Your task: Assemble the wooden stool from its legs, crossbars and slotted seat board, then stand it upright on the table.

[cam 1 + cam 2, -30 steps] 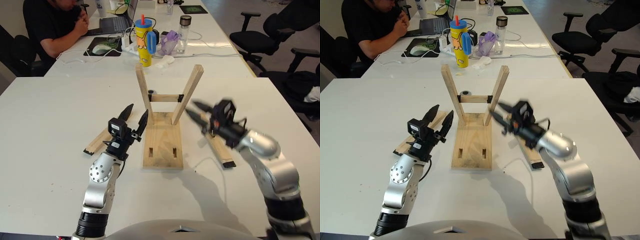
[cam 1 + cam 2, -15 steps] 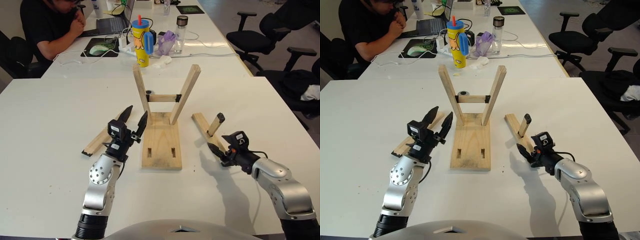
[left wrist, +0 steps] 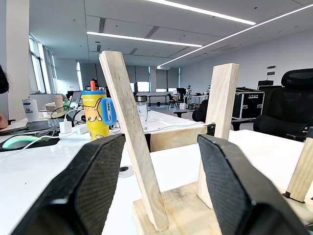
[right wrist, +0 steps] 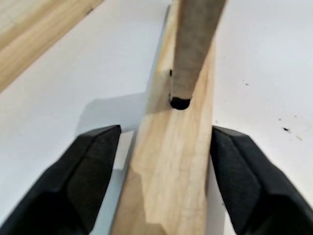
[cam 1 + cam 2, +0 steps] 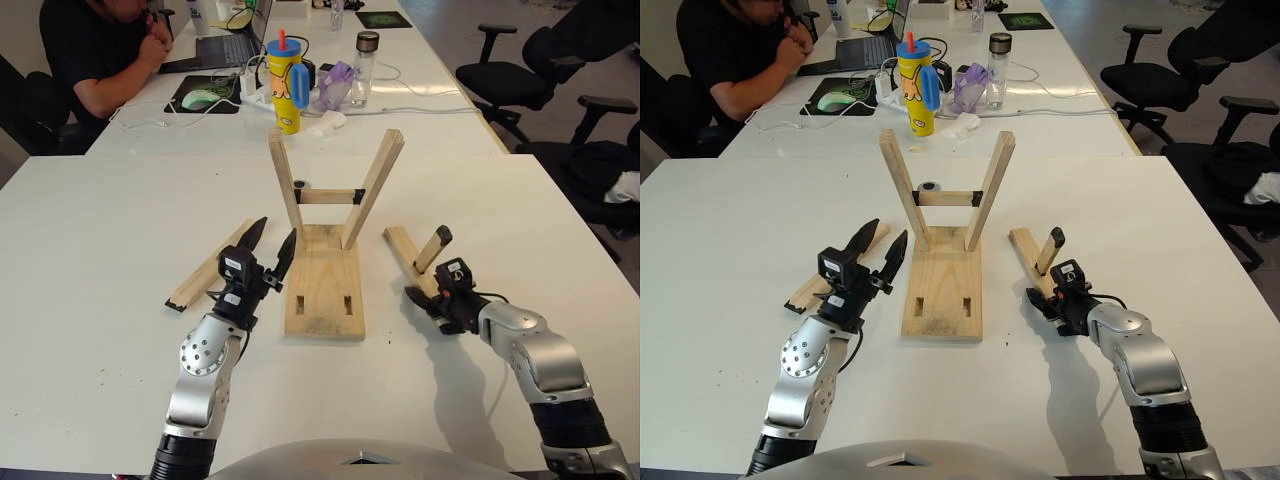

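The slotted seat board (image 5: 323, 283) lies flat mid-table. Two legs (image 5: 287, 185) (image 5: 373, 188) rise from its far end in a V, joined by a crossbar (image 5: 329, 196). My left gripper (image 5: 272, 238) hovers open just left of the board, facing the near leg (image 3: 132, 142) and the crossbar (image 3: 171, 138). A loose leg (image 5: 208, 266) lies flat to its left. Right of the board lies another leg (image 5: 408, 254) with a short crossbar stub (image 5: 432, 248) sticking up. My right gripper (image 5: 425, 298) is open at that leg's near end, its fingers (image 4: 93, 171) on either side of the wood (image 4: 171, 161).
Beyond the table's far edge stand a yellow cup (image 5: 287, 85), a bottle (image 5: 367, 55), cables and a laptop, with a seated person at far left. A small round object (image 5: 301, 185) sits behind the legs. Office chairs (image 5: 510, 75) stand off the right side.
My right arm swung down from beside the upright legs to the loose leg on the right, then edged in around its near end. The left gripper stayed in place.
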Robot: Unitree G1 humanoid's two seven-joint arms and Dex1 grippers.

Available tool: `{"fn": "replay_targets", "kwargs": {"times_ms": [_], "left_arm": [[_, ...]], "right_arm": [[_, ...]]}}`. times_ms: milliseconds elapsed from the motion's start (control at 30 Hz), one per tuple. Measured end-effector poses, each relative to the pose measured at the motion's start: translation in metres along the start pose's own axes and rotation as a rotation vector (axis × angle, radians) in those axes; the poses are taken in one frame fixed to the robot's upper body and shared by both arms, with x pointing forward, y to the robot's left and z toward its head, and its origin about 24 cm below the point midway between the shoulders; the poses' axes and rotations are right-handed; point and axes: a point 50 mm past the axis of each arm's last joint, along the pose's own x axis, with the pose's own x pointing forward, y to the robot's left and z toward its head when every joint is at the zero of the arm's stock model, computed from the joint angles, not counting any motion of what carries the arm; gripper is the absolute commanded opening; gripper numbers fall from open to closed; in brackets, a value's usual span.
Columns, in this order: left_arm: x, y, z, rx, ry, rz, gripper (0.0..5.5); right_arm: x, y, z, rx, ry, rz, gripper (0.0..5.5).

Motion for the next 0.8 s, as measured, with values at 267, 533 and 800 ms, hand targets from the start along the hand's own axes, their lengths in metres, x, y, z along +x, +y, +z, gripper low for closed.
{"fn": "replay_targets", "kwargs": {"times_ms": [267, 533, 800], "left_arm": [[0.004, 0.001, -0.007, -0.047, 0.054, -0.028, 2.74], [0.027, 0.018, -0.001, -0.151, 0.105, -0.094, 2.74], [0.035, 0.031, 0.027, -0.18, 0.132, -0.246, 2.94]], "right_arm": [[0.007, -0.007, 0.003, 0.041, -0.03, -0.077, 2.04], [-0.006, -0.03, 0.041, 0.287, -0.397, -0.217, 2.04], [-0.049, -0.014, 0.133, 0.396, -0.868, 0.252, 2.04]]}}
